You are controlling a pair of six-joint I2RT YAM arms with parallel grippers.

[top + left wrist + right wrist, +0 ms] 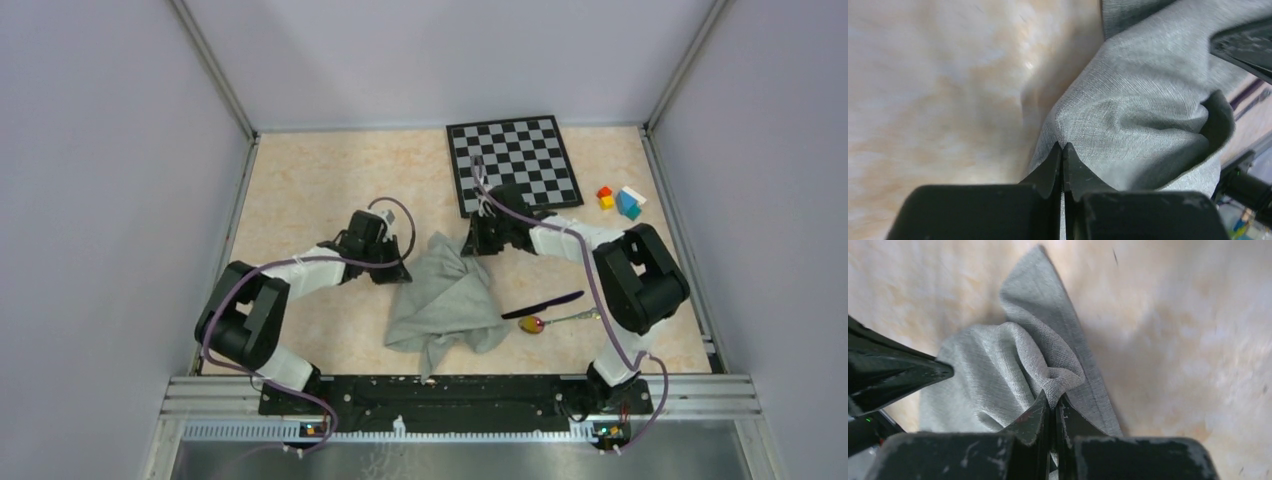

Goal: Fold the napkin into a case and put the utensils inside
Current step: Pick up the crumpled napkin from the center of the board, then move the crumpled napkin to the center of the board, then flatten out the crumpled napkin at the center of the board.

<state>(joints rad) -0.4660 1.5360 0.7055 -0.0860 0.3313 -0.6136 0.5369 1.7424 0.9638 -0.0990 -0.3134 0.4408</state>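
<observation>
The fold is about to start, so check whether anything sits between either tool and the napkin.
Nothing visible does. The left tool and right tool are each shut on the far edge of the napkin; knife and spoon lie to its right.

The left arm (300, 270) and right arm (590, 240) bend inward from the table's near edge toward its middle, where the left gripper (1063, 150) and right gripper (1052, 399) each pinch a fold of the napkin (445, 300), jaws pressed together.

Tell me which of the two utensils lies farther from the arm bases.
The dark knife; it lies just beyond the spoon, whose bowl is yellow-red, both right of the napkin.
</observation>
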